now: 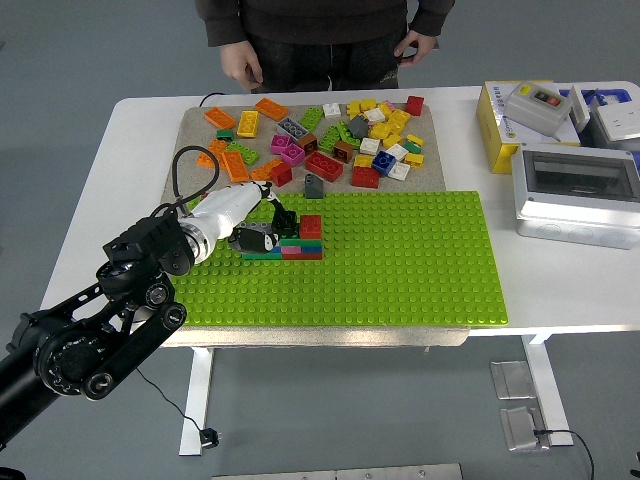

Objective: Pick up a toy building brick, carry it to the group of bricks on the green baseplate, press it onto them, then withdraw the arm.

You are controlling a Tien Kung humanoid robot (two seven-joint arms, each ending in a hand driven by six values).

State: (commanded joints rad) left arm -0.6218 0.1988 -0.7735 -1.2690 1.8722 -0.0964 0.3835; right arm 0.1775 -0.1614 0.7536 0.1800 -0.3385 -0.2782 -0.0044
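Note:
The green baseplate [400, 270] lies on the near half of the table. On its left part stands a small group of bricks [300, 240]: a red one on top, with green, pink and blue layers below. My left hand [265, 225], white with black fingers, rests on the left end of this group. Its fingers curl down over a grey brick [262, 229] there, hiding most of it. Loose bricks [340, 135] in many colours lie scattered on the grey mat behind the plate. My right arm does not show.
A person stands at the far edge, one hand [240, 65] hanging near the table's back. A yellow box [505, 125] and grey electrical boxes [575, 190] stand at the right. A black cable [185, 170] loops above my left wrist.

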